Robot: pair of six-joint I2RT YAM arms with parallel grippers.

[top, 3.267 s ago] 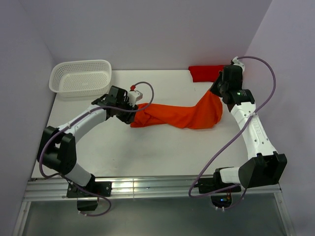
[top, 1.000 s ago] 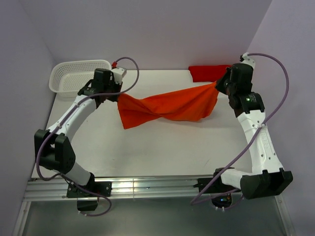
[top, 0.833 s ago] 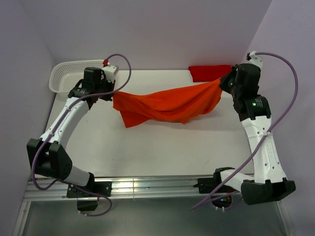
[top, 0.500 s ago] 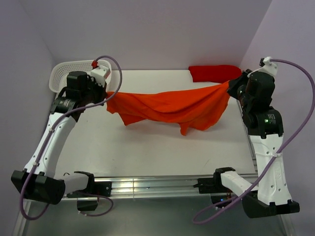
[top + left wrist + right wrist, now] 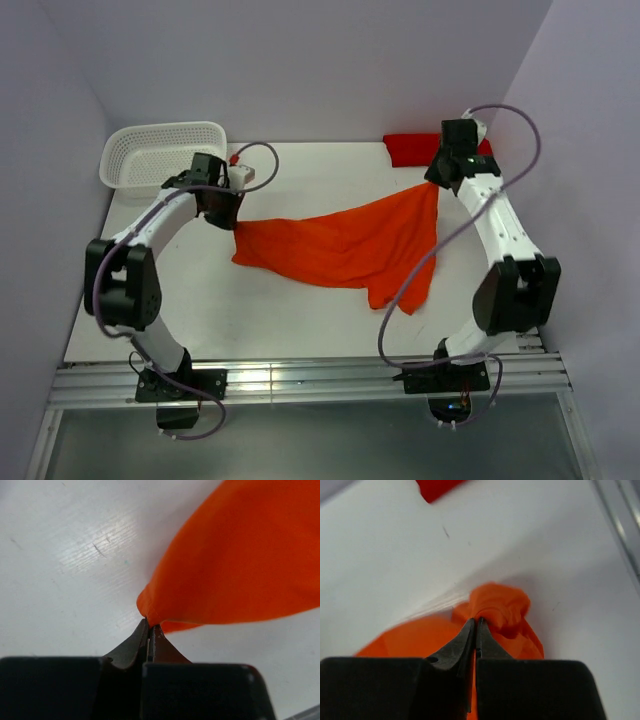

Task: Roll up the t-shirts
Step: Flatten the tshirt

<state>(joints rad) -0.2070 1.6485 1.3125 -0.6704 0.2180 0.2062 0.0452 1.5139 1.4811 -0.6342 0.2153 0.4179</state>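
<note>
**Orange t-shirt pinched at both ends, spread over the desk**

Landmark for all positions: the orange t-shirt (image 5: pixel 345 245).

1. A white mesh basket (image 5: pixel 160 183) stands on the desk (image 5: pixel 300 320), well apart from the orange t-shirt, beyond its far left corner.
2. The left arm (image 5: pixel 160 220) reaches to the orange t-shirt's left end. The left jaws are pressed fully together, with a thin fold of the shirt's edge nipped between the tips. In the left wrist view the orange t-shirt (image 5: pixel 240 565) fans out from that pinch point, and the desk surface shows close beneath it.
3. The orange t-shirt lies spread and creased across the middle of the desk. It runs diagonally from its nearer left end to its farther right end. One flap hangs towards the near edge at its lower right.
4. The right arm (image 5: pixel 500 230) reaches over the orange t-shirt's right side to its far right corner. The right jaws are likewise closed tight on a bunched knot of the cloth. The right wrist view shows the orange t-shirt (image 5: pixel 495 607) gathered in folds around the tips.
5. The red t-shirt (image 5: pixel 410 148) lies at the desk's back edge, just beyond the orange t-shirt's far right corner and apart from it. The right wrist view catches only a corner of the red t-shirt (image 5: pixel 437 487).
</note>
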